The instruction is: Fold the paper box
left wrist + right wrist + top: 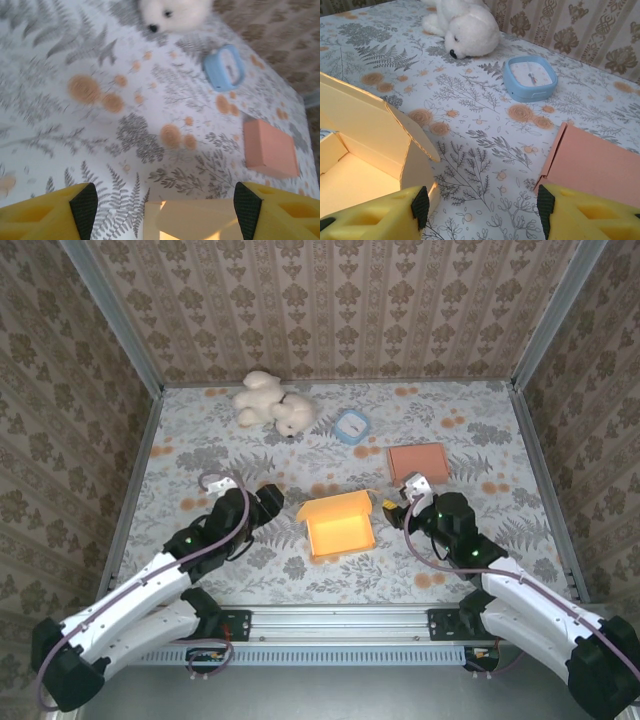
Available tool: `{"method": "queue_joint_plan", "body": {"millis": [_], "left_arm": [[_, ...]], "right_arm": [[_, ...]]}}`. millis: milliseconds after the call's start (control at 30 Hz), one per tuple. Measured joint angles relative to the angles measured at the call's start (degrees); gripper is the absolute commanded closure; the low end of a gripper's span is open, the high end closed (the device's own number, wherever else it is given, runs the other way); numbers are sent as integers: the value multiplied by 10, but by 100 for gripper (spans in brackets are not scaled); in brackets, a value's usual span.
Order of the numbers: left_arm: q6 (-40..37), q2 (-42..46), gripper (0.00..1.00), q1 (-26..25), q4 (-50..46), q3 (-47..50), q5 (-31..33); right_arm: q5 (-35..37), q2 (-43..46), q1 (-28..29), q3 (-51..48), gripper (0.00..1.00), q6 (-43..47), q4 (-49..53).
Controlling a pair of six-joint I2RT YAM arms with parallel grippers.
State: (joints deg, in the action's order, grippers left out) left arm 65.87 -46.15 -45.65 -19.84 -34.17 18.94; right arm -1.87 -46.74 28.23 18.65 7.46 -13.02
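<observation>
— If the paper box [338,525] is to be folded, where is it found?
— It is seen at the middle of the table [200,455], between the two arms, lying open with its hollow upward and its lid flap raised on the far side. The folding is judged not yet finished.
— Why is it flanked so?
— It is judged that the left tool [165,205] and the right tool [482,202] are set at its two sides so that a flap can be pressed from one side while the box is steadied from the other.
— How wide is each tool held, and is anything gripped?
— The left tool's fingers [40,215] are spread wide. An edge of the box is seen low between them, but it is not clamped. The right tool is parted too, and bare table is seen between its fingers [375,215]. The box's side wall stands just beside one finger, and whether it is touched cannot be told. Nothing is held by either.
— What else is laid out?
— A pink box [417,460] is placed just beyond the right tool. A blue clock [351,426] and a white plush toy [272,402] are set farther back.
</observation>
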Motion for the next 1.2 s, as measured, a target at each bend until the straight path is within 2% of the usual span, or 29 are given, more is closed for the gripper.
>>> {"method": "queue_joint_plan", "body": {"millis": [167,300,533,733,1200], "left_arm": [[121,-80,23,0,-16,-27,-11],[169,-125,23,0,-13,-40,-16],[209,-143,24,-5,-2,-54,-14],[233,-178,23,-30,14,-65,-11],[280,-237,24,-85,34,-106,6]], "right_arm": [[7,-47,21,32,39,-31,13],[39,-81,24,47,39,-73,15],[87,-115,24,48,39,-114,12],[79,-136,29,45,39,-123,-21],[61,-186,80,45,40,-119,-74]]}}
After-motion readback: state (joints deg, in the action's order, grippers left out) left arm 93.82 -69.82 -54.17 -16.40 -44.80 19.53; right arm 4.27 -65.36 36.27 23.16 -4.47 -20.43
